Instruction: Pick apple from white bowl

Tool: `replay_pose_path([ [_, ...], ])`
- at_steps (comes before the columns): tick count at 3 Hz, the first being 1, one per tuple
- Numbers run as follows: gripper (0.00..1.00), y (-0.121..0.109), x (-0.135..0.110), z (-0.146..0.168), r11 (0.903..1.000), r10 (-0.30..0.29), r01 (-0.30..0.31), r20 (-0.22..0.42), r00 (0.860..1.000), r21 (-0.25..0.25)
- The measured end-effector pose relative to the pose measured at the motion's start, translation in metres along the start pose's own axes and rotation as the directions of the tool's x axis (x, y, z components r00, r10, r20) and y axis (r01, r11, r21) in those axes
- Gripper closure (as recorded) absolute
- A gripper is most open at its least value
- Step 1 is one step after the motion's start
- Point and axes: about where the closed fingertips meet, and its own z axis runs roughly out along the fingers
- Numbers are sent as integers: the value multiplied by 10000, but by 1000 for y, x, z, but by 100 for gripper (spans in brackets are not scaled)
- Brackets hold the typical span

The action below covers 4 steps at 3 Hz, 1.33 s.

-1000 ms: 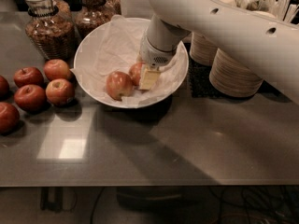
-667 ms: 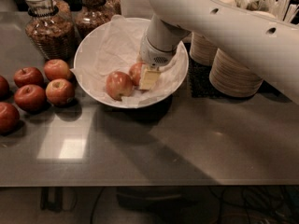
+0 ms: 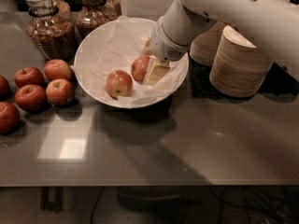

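Camera view looks down on a dark bench (image 3: pixel 196 143). The white bowl (image 3: pixel 89 88) sits by the far edge, near the middle, and crinkled white paper (image 3: pixel 112 45) lines it.

Two apples lie inside the bowl. The apple (image 3: pixel 138 68) with orange-red skin is on the bowl's right side. A paler, streaky apple (image 3: pixel 119 83) lies just beside it, nearer the front edge of the bench.

The big white arm (image 3: pixel 233 8) comes in from the far right corner and reaches down into the bowl. Its end effector (image 3: pixel 152 71) is inside the bowl, touching the right side of the orange-red apple. It is shut, but I cannot tell if it is holding the apple, because the arm hides most of it.

Some dark red apples (image 3: pixel 30 97) lie in a bunch by the left edge. Two glass jars (image 3: pixel 49 27) full of brown bits stand near the far left corner. Stacks of beige bowls (image 3: pixel 238 62) lean near the far right corner.
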Motion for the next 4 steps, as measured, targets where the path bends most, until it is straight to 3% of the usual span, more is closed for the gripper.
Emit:
replay_pose_path([
  [1, 100, -5, -15, -54, 9955, -601, 551, 638, 9962, 773],
  [2, 100, -16, -13, -110, 9849, -885, 701, 1125, 9897, 1581],
  [3, 100, -31, -5, -157, 9729, -773, 397, 1586, 9843, 2276],
  [4, 100, -41, -6, -180, 9636, -801, 302, 1789, 9806, 2657],
])
